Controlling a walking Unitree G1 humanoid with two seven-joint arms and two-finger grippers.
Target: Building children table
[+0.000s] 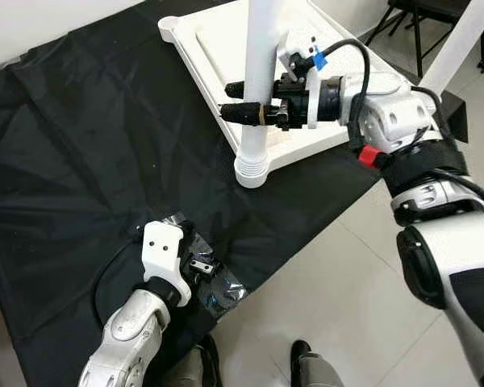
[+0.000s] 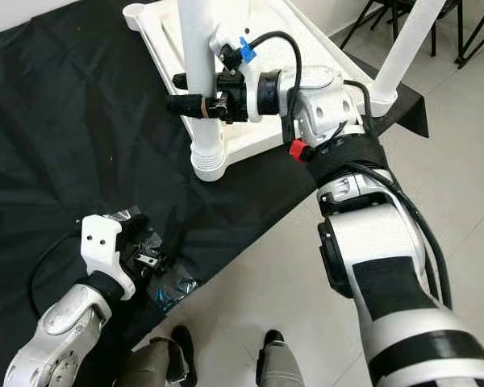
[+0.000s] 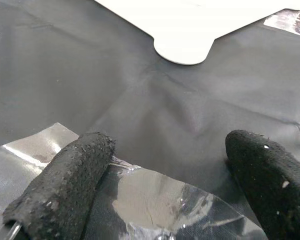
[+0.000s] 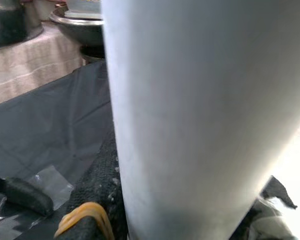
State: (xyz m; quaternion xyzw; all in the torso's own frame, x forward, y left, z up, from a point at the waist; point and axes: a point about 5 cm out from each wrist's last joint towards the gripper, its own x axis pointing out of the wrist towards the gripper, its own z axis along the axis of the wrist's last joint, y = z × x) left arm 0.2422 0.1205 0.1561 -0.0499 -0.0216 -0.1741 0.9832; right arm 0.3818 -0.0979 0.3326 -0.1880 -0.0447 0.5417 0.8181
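Observation:
The white tabletop (image 1: 214, 44) lies upside down on a black cloth (image 1: 81, 161). A white table leg (image 1: 258, 72) stands upright at its near corner, its ribbed foot end (image 1: 252, 171) resting on the corner. My right gripper (image 1: 232, 100) is shut on this leg low down, one black finger on each side. Up close the leg (image 4: 200, 115) is beside a finger wrapped with a yellow band (image 4: 85, 220). My left gripper (image 3: 165, 175) is open, low over a clear plastic bag (image 3: 155, 205) near the cloth's front edge (image 1: 222, 290), holding nothing.
A second white leg (image 1: 468, 40) rises from the tabletop's far right corner. Black chair legs (image 1: 419, 20) stand behind it. Light tiled floor (image 1: 331, 298) lies to the right of the cloth, and a person's feet (image 1: 306, 363) are at the bottom.

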